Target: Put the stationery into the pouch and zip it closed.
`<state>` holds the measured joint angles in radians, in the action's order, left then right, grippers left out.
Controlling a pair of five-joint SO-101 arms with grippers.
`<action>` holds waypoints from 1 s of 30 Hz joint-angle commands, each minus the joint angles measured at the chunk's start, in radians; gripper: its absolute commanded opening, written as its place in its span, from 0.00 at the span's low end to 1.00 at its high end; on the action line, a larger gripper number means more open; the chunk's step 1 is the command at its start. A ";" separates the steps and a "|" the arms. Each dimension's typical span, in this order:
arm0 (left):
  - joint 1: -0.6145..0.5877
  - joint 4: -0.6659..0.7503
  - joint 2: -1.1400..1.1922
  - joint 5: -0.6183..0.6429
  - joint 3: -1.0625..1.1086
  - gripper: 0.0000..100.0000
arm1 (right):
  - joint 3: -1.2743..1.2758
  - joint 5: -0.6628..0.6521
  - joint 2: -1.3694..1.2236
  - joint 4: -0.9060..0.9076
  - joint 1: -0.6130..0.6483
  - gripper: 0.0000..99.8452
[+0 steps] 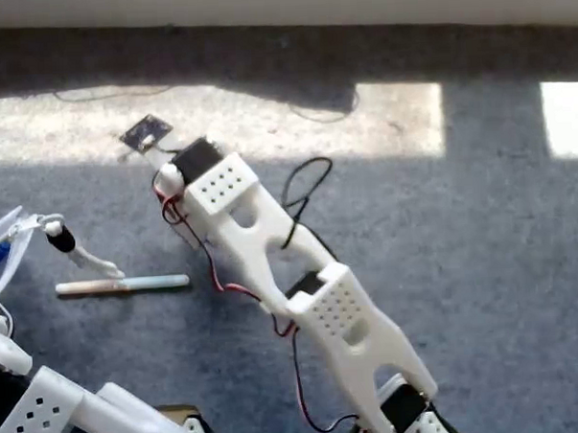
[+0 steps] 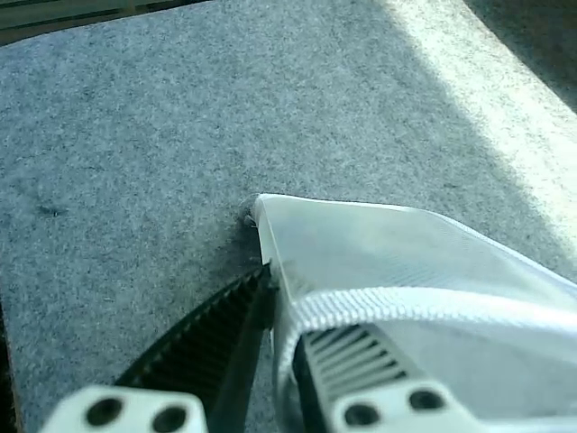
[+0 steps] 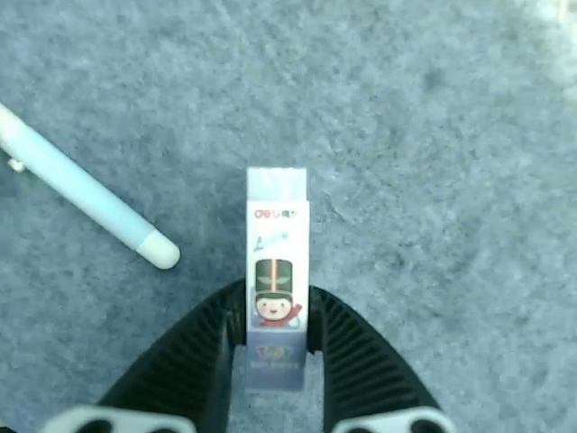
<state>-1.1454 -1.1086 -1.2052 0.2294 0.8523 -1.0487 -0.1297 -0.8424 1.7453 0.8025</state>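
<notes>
Right gripper (image 3: 276, 302) fingers clenched on white eraser (image 3: 278, 239), soldier-printed sleeve; left gripper (image 2: 284, 307) fingers grasping translucent pouch (image 2: 406, 262) rim.

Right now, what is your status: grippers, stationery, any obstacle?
Left gripper shut on pouch. Right gripper shut on eraser. Pen loose on felt, clear of the jaws.

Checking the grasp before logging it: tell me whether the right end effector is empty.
No, the right end effector is shut on the eraser, gripping its printed sleeve from both sides.
</notes>
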 commanded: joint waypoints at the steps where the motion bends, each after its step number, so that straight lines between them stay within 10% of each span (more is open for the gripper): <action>1: 0.027 0.026 -0.012 0.008 -0.019 0.01 | 0.157 -0.003 0.174 0.016 -0.007 0.01; 30: 0.019 0.031 -0.012 0.006 -0.016 0.01 | 0.506 0.074 0.203 -0.286 0.045 0.24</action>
<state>-1.1454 -1.1086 -1.2052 0.2294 0.8523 -0.5347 -0.0652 -0.6874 1.4937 0.8393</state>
